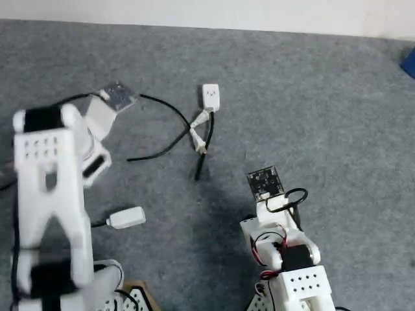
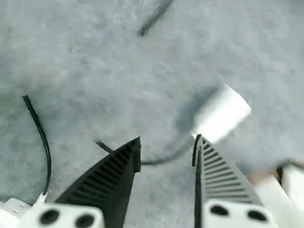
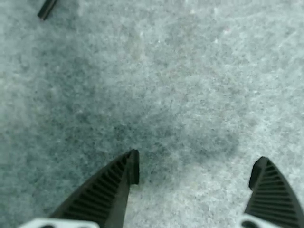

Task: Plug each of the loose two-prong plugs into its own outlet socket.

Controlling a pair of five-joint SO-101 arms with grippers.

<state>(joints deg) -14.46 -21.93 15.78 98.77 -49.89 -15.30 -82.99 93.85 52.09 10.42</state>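
The white plug in the left wrist view is blurred, so its prongs cannot be made out. Its cable passes behind a finger of the left claw. A white piece at the corner is cut by the edge; whether it is a plug or a socket cannot be told. In the high view the plug's cable runs under the left arm, and a blue object is clipped by the edge. In the right wrist view a black cable end is cut off.

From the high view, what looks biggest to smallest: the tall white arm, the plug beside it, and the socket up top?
1. Arm, by far, though it stands nearest the camera.
2. Plug.
3. Socket, close to it in size, so these last two are unsure.
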